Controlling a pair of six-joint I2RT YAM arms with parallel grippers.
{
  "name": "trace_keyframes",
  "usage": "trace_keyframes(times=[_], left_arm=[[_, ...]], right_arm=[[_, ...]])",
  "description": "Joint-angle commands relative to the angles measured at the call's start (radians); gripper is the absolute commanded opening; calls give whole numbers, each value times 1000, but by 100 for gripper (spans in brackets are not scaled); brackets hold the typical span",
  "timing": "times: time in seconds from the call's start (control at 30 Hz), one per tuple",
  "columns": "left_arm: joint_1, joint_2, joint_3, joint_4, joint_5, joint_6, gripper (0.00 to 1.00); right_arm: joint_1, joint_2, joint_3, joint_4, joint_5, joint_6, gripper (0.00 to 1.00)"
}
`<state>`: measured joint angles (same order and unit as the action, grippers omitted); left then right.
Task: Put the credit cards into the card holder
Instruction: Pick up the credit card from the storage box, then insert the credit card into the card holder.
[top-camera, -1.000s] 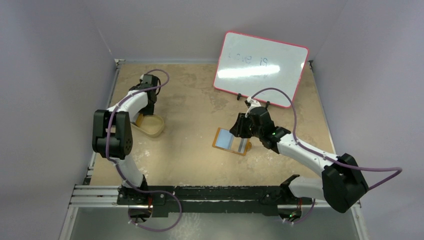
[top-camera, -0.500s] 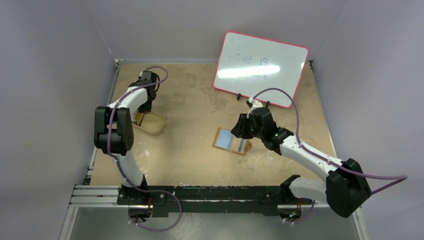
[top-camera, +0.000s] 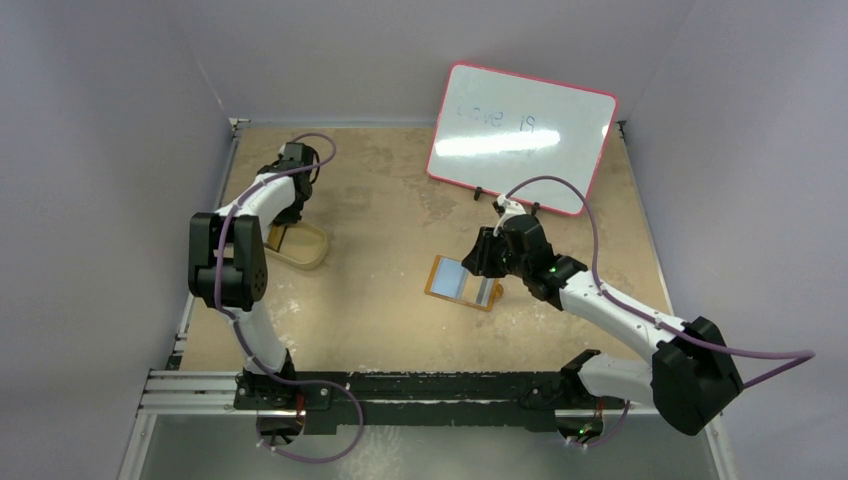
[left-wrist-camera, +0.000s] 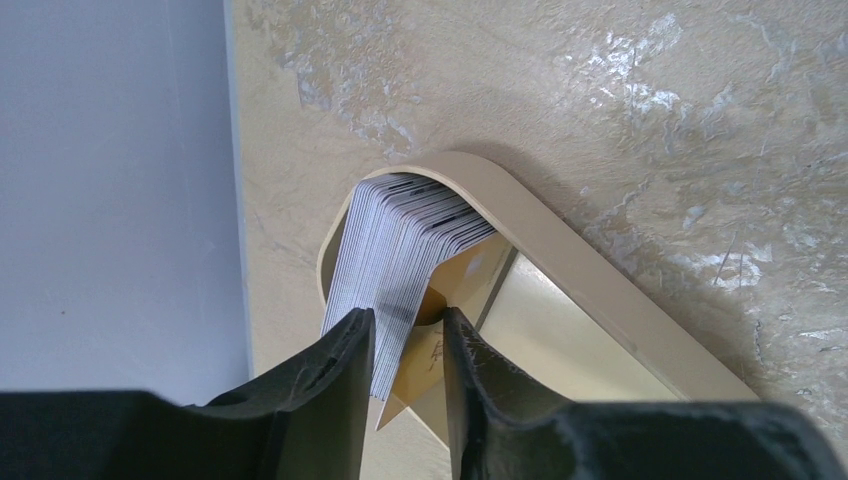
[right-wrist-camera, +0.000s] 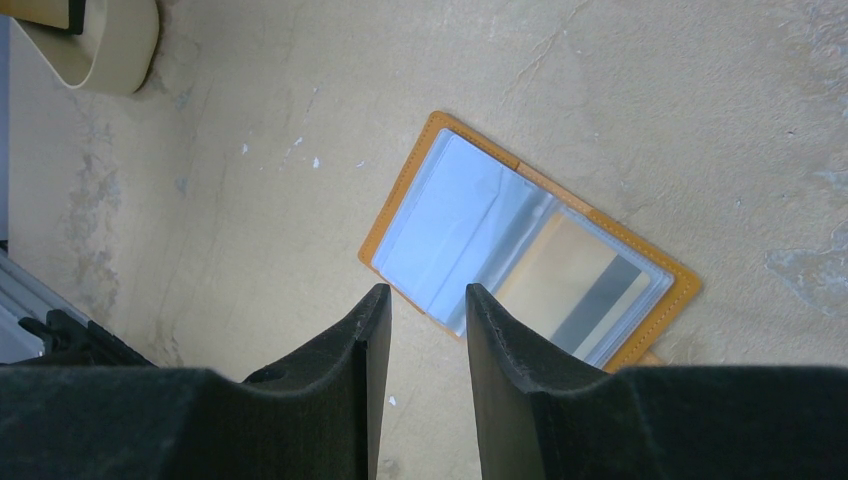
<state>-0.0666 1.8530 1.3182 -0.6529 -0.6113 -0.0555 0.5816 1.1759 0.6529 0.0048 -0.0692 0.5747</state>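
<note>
Beige tray (left-wrist-camera: 560, 260) is sitting at the table's (top-camera: 400, 330) left side, with the orange card holder (right-wrist-camera: 530, 250) lying open mid-table and the credit cards (left-wrist-camera: 400, 240) stacked in the tray's corner.
Aim at one card, not a wad: pinching only the outer edge, lifting straight. Left gripper (left-wrist-camera: 408, 370) is straddling the stack edge, jaws narrow; can't tell if clamping. Right gripper (right-wrist-camera: 425, 350) is hovering at the holder's edge, slightly apart, empty.

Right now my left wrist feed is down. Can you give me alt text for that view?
The left gripper has its two black fingers either side of the near end of a fanned stack of whitish credit cards leaning in a beige tray; whether they already pinch it is unclear. The tray sits on a mottled tan table beside a grey wall.
</note>
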Motion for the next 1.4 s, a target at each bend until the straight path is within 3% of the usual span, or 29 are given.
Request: trace_keyframes(times=[0.0,0.37,0.6,0.73,0.93,1.03,1.17,1.37], left_arm=[[6,-7,49,-14,-6,16,17],[4,-86,83,-96,132,-38,0],[4,-162,67,-143,256,-93,0],[5,-233,38,-126,446,-131,0],[5,-366,-66,-6,833,-214,0],[3,-408,-142,137,1068,-323,0],[-36,-465,-269,370,1163,-509,0],[-195,-442,-334,544,1224,-637,0]], right_arm=[[3,-20,13,3,21,-17,37],[3,-15,2,15,4,-7,37],[4,-13,-20,13,0,21,37],[3,-6,-26,9,6,38,37],[3,15,-47,-21,10,95,36],[3,33,-39,-85,143,104,36],[0,55,-20,-142,242,111,36],[-20,118,-43,-134,263,156,39]])
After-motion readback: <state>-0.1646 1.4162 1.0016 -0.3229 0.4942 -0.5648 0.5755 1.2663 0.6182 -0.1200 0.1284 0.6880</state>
